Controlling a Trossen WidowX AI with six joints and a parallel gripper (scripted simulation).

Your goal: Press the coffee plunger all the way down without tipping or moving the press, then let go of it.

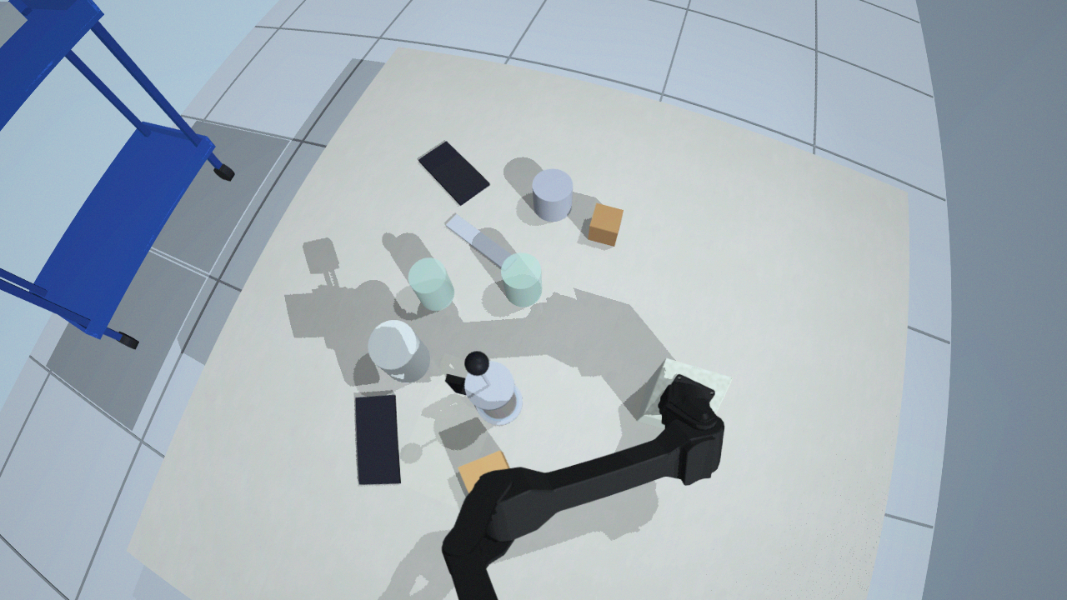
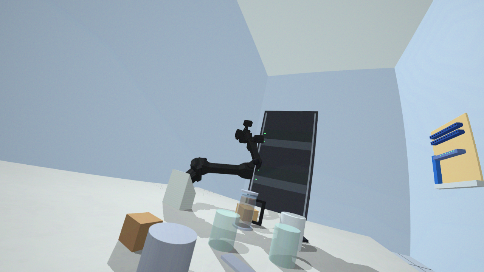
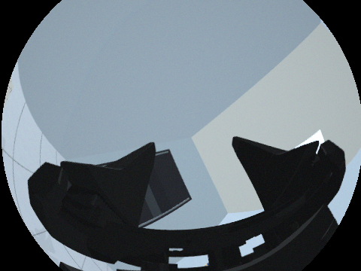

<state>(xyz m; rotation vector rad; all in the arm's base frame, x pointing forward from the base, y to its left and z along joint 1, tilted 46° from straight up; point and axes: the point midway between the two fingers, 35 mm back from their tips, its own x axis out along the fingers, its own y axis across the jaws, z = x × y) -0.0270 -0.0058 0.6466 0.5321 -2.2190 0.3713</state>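
Claw [image 3: 192, 147] open wide, fingers spread, gripping nothing, raised high and aimed at wall and ceiling. Coffee press [image 1: 492, 392] upright on table [image 1: 746, 298], black plunger knob [image 1: 476, 363] up, at 9 o'clock from arm base [image 1: 689, 402]. White cylinder [image 1: 393, 349] at 9 o'clock of press, near.

Pale blue walls [image 2: 135, 84] meet a greyish-green ceiling [image 2: 324, 33]. The floor [image 1: 746, 59] is light tile with dark grout lines. A blue wheeled cart [image 1: 112, 223] stands off the counter's left edge. A tall dark shelving unit [image 2: 287, 158] rises beyond the far corner, and a tan wall panel [image 2: 463, 158] carries blue brackets.
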